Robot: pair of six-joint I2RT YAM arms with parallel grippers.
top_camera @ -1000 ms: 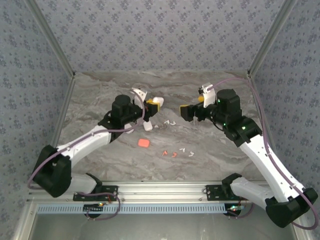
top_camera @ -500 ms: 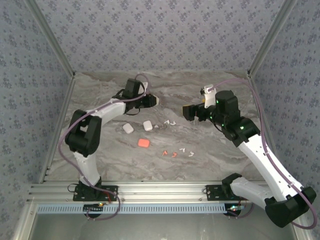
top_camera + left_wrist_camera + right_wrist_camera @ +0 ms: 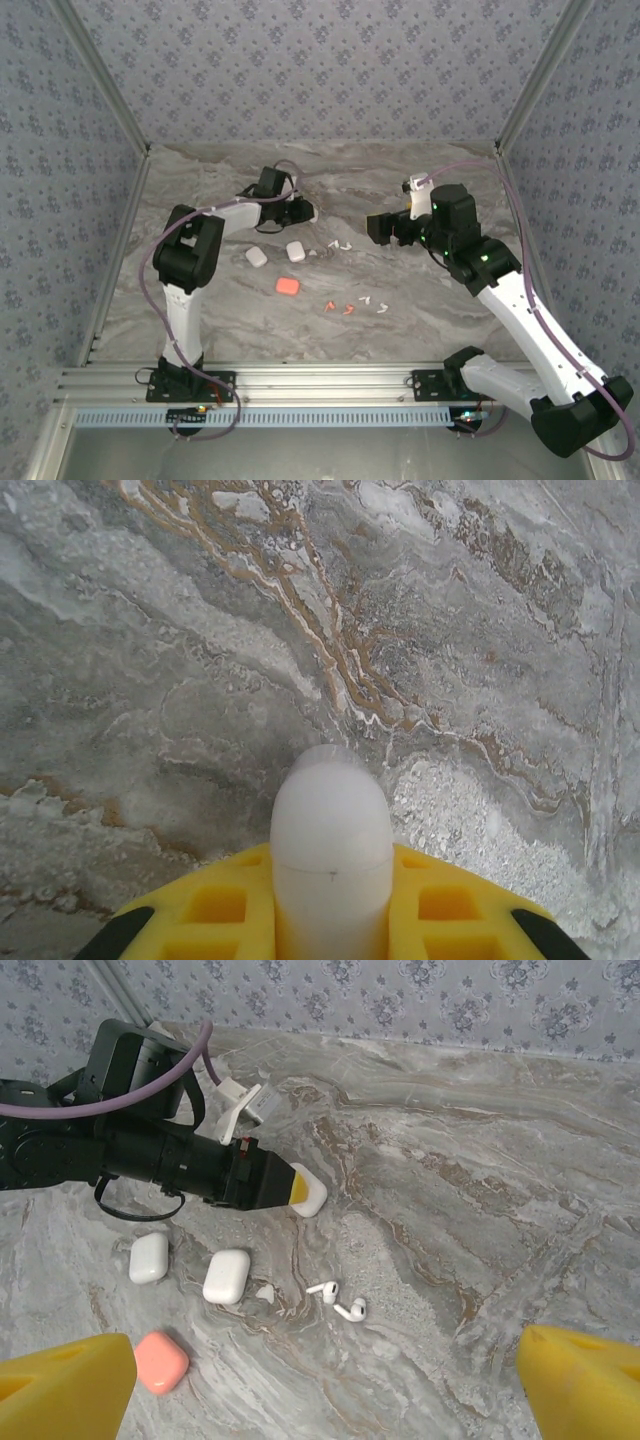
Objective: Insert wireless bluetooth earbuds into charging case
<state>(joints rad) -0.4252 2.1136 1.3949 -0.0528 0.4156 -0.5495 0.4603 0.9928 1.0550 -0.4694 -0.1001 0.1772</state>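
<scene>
The pair of white earbuds [image 3: 350, 1308] lies on the table [image 3: 480, 1210], the two pieces just beside each other, a little to the right of the two white cases [image 3: 227, 1276]. In the right wrist view the pair sits ahead of the right claw [image 3: 320, 1400] and almost centred between its yellow fingers [image 3: 65, 1380], which stand wide apart and hold nothing. From above, the pair [image 3: 345, 245] is near this claw [image 3: 383, 228], to its left and slightly toward the bases.

The stems seem to run about across the wrist view, along the line from one finger to the other. They are small, so I am not sure of it. I judge that I must turn the wrist before I come down, so that the fingers close across a stem and not along it.

The left claw [image 3: 303, 212] is about equally near on the other side. It is closed on a white rounded piece [image 3: 330, 840], probably a case, so the right arm is the free one. Two orange earbuds [image 3: 347, 310] lie nearer to the bases, to the right of a pink case [image 3: 288, 287].
</scene>
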